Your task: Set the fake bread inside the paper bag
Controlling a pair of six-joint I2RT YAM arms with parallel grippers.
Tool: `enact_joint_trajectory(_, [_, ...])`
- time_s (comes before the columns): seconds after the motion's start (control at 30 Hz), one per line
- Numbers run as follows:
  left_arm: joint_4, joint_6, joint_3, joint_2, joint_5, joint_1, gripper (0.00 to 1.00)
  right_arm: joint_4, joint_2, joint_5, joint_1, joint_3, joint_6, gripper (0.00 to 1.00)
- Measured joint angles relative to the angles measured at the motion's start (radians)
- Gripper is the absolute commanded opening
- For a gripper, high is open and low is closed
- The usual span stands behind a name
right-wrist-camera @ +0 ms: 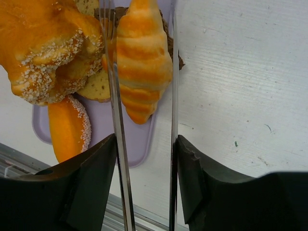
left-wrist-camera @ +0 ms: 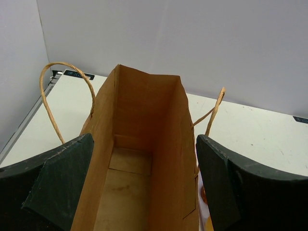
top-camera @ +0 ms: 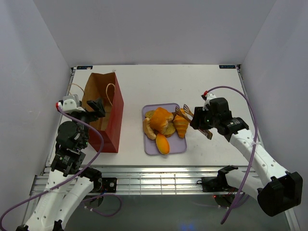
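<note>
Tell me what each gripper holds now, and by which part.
The right gripper holds metal tongs by their two arms; their tips straddle the croissant. The left gripper seems to hold nothing; its open jaws flank the paper bag.

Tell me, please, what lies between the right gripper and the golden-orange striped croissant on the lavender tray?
Thin metal tongs, held in the right gripper, span that stretch, their blades flanking the golden-orange croissant; the right wrist view shows it.

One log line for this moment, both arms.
left gripper: open, astride paper bag top | right gripper: shut on tongs | tongs: blades flank croissant
</note>
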Motion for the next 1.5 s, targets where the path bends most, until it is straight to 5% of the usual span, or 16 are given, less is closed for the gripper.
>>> enact_joint_trajectory(0.67, [-0.004,0.003,0.000,-0.045,-0.087,-0.007,0.98,-0.055,-0.002,-0.024,0.000,0.052,0.000,0.26])
enact_joint_trajectory(1.13, [0.001,0.003,-0.011,-0.070,-0.127,-0.008,0.98,-0.151,-0.024,-0.085,0.000,0.212,-0.012,0.25])
enact_joint_trajectory(1.5, [0.006,0.004,-0.027,-0.117,-0.199,-0.008,0.98,-0.207,0.101,-0.169,0.002,0.578,-0.061,0.25])
